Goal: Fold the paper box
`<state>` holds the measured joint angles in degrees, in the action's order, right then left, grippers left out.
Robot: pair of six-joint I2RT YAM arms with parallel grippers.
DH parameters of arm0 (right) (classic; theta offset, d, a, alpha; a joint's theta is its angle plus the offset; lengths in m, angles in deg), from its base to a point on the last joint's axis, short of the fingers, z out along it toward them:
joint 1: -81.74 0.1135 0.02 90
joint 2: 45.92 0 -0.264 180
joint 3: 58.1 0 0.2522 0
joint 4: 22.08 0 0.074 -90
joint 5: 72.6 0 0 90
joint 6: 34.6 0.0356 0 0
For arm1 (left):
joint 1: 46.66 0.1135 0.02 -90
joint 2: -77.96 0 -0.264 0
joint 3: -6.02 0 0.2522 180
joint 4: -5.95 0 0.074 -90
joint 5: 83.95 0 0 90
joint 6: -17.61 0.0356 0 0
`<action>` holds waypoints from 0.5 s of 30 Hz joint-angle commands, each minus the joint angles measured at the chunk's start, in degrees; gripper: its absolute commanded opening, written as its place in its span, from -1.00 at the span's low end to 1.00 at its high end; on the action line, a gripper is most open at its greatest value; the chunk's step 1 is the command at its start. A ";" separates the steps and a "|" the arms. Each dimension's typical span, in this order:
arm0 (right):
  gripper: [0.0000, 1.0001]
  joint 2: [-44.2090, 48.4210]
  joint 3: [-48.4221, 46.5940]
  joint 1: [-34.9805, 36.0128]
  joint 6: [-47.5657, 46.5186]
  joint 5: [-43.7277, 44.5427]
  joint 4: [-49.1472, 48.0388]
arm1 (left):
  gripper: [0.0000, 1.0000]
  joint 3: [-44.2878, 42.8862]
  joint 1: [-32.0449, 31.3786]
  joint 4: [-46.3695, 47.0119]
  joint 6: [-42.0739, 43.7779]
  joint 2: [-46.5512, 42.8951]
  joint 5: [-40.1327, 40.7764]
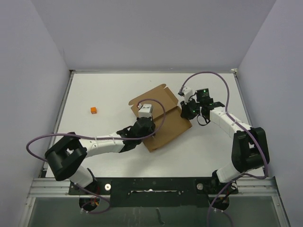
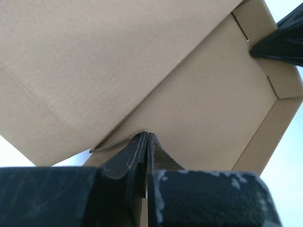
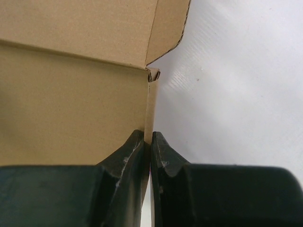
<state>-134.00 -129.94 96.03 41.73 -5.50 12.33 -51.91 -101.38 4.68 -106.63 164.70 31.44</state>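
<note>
**Both claws pinching the half-raised box, mid-fold**

The paper box (image 1: 168,130) lies near the middle of the table (image 1: 104,90), turned at an angle, with one large panel lifted over the base. The left claw (image 2: 147,137) is pressed together on a thin cardboard edge at the left side, just where the lifted panel meets the base. The right claw (image 3: 150,137) pinches a narrow upright side wall at the box's far right edge, below a small crumpled corner tab (image 3: 153,74).

The step in hand looks like standing the walls up and bringing the big panel over. The folding seems to be partway along, with the sides not yet locked. The next move probably calls for one claw to hold its wall steady while the other turns its flap along the crease. The card is thin, and a hard pull could buckle it or slide the whole sheet.

A small orange cube (image 1: 93,110) sits well apart to the left, out of the way. The arms' purple cables (image 1: 208,73) loop above the table near the work.
</note>
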 commanded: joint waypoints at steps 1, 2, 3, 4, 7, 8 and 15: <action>-1.00 -0.04 0.25 0.23 1.50 -2.72 -1.77 | -1.00 -3.21 0.13 10.96 1.06 1.43 1.77; -1.00 -0.13 0.25 -0.23 1.83 -2.20 -1.89 | -1.00 -2.66 0.06 11.84 1.77 0.67 0.68; -1.00 -0.21 0.18 -0.71 2.01 -2.09 -1.83 | -1.00 -1.91 0.05 12.28 2.10 -0.47 -0.54; -1.00 -0.24 0.10 -1.26 2.20 -2.37 -1.78 | -1.00 -1.18 0.05 12.38 2.27 -1.82 -1.96; -1.00 0.10 0.16 -2.34 2.50 -2.74 -1.87 | -1.00 2.89 0.05 10.04 1.91 -7.64 -5.91; -1.00 0.30 0.16 -2.52 2.51 -2.77 -1.96 | -0.98 3.78 0.05 8.58 1.55 -9.85 -7.15; -1.00 -0.11 0.34 -2.77 2.27 -2.31 -2.17 | -0.79 9.96 -0.12 0.14 -0.60 -26.05 -19.10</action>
<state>-134.02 -129.90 93.43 43.87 -6.29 11.87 -43.32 -101.38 7.61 -106.23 147.70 20.77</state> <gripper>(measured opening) 0.078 0.098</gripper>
